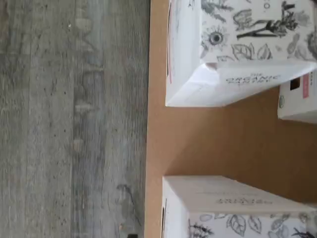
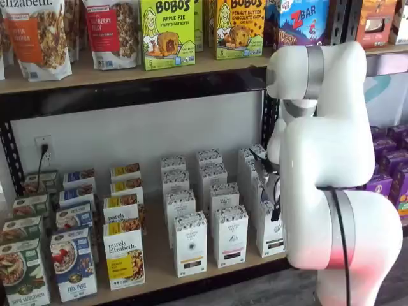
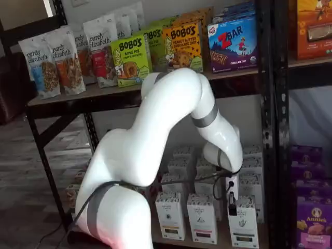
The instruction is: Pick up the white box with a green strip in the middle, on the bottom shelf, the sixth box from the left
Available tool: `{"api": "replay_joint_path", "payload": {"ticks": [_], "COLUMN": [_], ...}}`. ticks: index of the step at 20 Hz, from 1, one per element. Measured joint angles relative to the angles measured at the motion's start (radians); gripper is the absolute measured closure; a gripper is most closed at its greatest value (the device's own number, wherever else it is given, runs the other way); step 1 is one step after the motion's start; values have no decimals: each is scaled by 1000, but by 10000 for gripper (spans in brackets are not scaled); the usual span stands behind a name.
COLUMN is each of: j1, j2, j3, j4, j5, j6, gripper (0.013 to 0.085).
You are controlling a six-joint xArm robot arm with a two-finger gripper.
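The white box [image 2: 271, 231] stands at the right end of the front row on the bottom shelf [image 2: 159, 273], with a short dark strip on its front. It also shows in a shelf view [image 3: 244, 224]. My gripper [image 2: 274, 203] hangs just above this box, partly in front of it. In a shelf view my gripper [image 3: 231, 203] shows only as black fingers seen side-on, so no gap can be judged. The wrist view shows two white cartons with speckled tops, one [image 1: 237, 49] and another [image 1: 233, 210], with bare board [image 1: 223, 144] between them.
Like white cartons [image 2: 190, 243] [image 2: 229, 234] stand beside the box and in rows behind it. Purely Elizabeth and Fox Pass boxes [image 2: 123, 255] fill the shelf's left. The upper board [image 2: 127, 70] carries snack boxes. Purple boxes [image 2: 389, 159] sit right. My arm [image 2: 331, 166] hides the shelf's right end.
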Motion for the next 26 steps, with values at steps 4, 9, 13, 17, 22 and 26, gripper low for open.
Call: {"api": "replay_joint_path", "payload": {"ticks": [4,9,13,17,22,26], "j1": [-1,0,0,0,0,-1], "j2": [19,40,61,79,87,89], "j3": [-28,-44,-52,-71,-81,-88], "j4": [-41,-149,-235,-251,-210,-239], "j5": [19,3,-25,-13,-14,-4], "j6": [36,133,209,224,188,213], "gripper": [130,130,130,130,210,250]}}
